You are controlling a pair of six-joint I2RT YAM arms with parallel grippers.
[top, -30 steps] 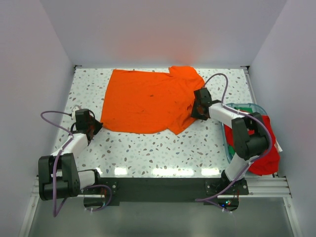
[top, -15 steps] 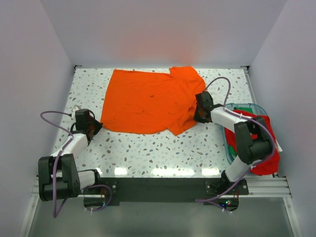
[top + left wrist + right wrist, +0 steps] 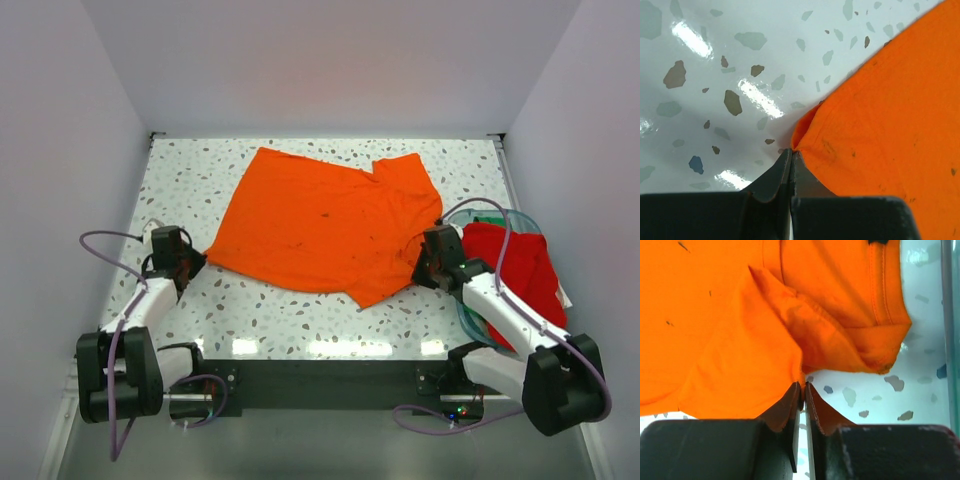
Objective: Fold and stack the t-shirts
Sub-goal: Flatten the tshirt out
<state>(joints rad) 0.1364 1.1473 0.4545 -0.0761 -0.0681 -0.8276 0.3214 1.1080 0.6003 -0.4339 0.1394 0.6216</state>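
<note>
Your left gripper [image 3: 791,152] pinching the orange shirt [image 3: 320,225] at a corner, right gripper [image 3: 803,387] clamped on its edge, red shirt [image 3: 520,265] over bin [image 3: 466,316]

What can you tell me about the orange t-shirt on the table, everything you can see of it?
The orange t-shirt is soft, bright cloth with faint dark specks. It lies mostly flat and askew on the speckled table, and is rumpled into folds near its right short sleeve. The left gripper pinches its near-left corner, and the right gripper pinches its right edge beside the hemmed sleeve.
</note>
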